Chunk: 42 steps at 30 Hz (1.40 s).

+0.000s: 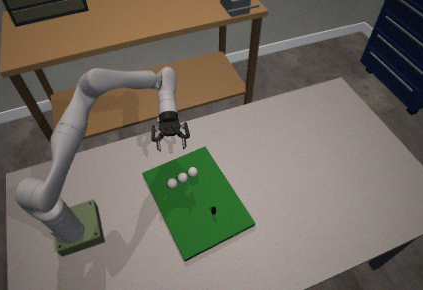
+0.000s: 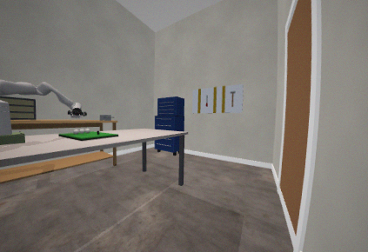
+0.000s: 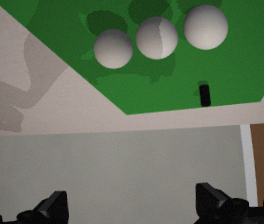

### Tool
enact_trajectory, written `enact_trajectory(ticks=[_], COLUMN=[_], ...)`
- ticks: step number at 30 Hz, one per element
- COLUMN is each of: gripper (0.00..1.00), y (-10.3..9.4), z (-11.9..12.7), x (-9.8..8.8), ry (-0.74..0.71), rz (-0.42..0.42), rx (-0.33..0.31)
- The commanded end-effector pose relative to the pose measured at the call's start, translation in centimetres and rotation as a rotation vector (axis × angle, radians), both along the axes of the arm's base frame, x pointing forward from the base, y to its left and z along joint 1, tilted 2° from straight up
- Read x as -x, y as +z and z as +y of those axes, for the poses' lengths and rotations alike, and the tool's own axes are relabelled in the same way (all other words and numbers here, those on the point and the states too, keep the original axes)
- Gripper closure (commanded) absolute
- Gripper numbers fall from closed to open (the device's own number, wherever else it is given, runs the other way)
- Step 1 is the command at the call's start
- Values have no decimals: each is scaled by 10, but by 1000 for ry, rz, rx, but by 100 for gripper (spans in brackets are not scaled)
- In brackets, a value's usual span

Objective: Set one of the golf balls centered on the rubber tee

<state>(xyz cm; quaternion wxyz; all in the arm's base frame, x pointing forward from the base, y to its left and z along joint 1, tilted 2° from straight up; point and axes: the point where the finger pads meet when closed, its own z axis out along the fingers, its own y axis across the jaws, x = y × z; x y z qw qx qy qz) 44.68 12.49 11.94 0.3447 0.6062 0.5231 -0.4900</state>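
Note:
Three white golf balls (image 1: pixel 172 183) (image 1: pixel 182 177) (image 1: pixel 193 171) lie in a row on the green mat (image 1: pixel 229 200) (image 2: pixel 88 135) near its far end; in the wrist view they show as a left ball (image 3: pixel 114 48), a middle ball (image 3: pixel 157 38) and a right ball (image 3: pixel 205 27). The small black rubber tee (image 1: pixel 213 210) (image 3: pixel 204 94) (image 2: pixel 97 131) stands on the mat, apart from the balls. My gripper (image 1: pixel 170 144) (image 2: pixel 76 114) is open and empty. It hangs above the table just beyond the mat's far edge, clear of the balls.
The arm's green base (image 1: pixel 86 230) sits at the table's left. A wooden shelf table (image 1: pixel 129 30) stands behind. A blue drawer cabinet (image 1: pixel 409 50) (image 2: pixel 170 123) is at the right.

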Motion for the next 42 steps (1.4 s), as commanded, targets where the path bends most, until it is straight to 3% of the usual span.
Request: enact_trajectory(ticks=[1, 19, 25, 32, 34, 42], gripper=[0, 0, 0, 0, 0, 0], y=[1, 1, -5, -20, -20, -50], z=[0, 0, -6, -23, -23, -37], x=[0, 0, 0, 2, 2, 9], ry=[0, -1, -24, -108, -108, -322], rz=[-2, -3, -23, -95, -95, -288], rx=[-1, -3, -41, -177, -177, -441])
